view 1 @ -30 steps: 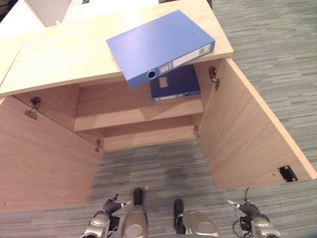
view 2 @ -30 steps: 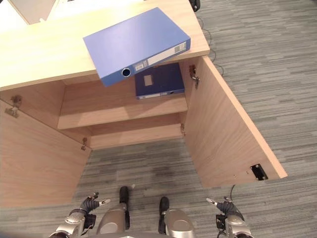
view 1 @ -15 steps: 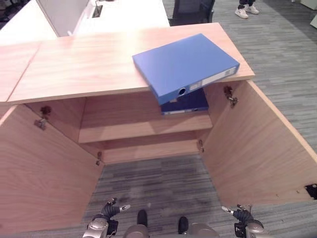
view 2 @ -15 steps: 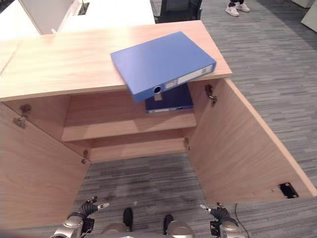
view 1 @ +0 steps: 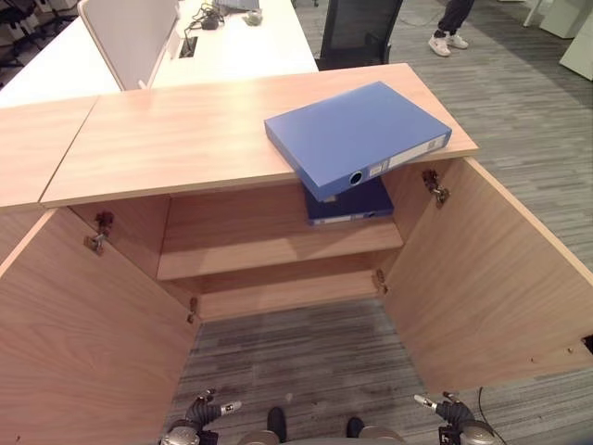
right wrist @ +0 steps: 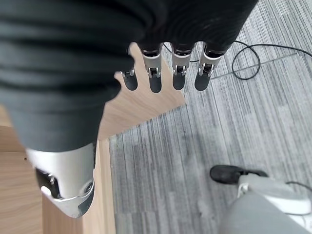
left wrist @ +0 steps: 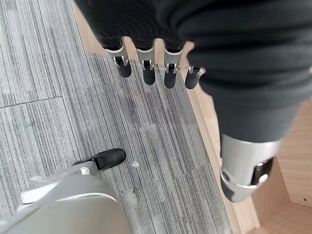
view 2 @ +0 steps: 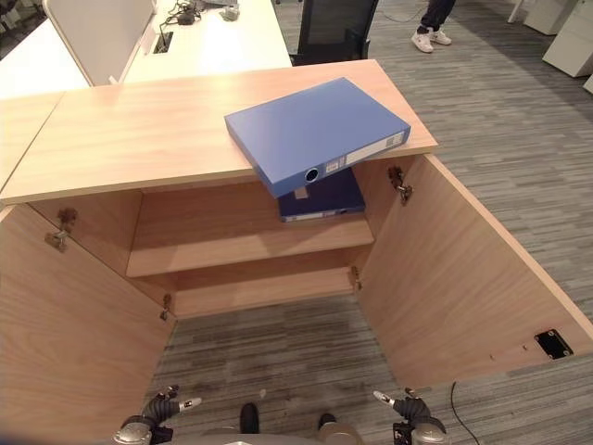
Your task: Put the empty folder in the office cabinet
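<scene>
A light blue folder (view 1: pixel 357 137) lies flat on the wooden cabinet top (view 1: pixel 185 139), near its right end, with its spine jutting over the front edge. A darker blue folder (view 1: pixel 350 202) lies on the upper shelf (view 1: pixel 269 246) just below it. Both cabinet doors stand wide open. My left hand (view 1: pixel 206 408) and right hand (view 1: pixel 443 406) hang low near the floor, well short of the cabinet. Each is open and holds nothing. The left wrist view shows the left hand's straight fingers (left wrist: pixel 148 73) over carpet. The right hand's fingers (right wrist: pixel 155 80) are straight too.
The right cabinet door (view 1: pixel 482 269) and left door (view 1: pixel 83 343) swing out to either side of the carpet strip in front. Behind the cabinet are a white desk (view 1: pixel 232 46), a dark office chair (view 1: pixel 361 28) and a person's legs (view 1: pixel 449 23).
The whole picture has shifted: the camera now looks further up and back, showing the desk and chair. Both folders stay put, and both hands stay low and open.
</scene>
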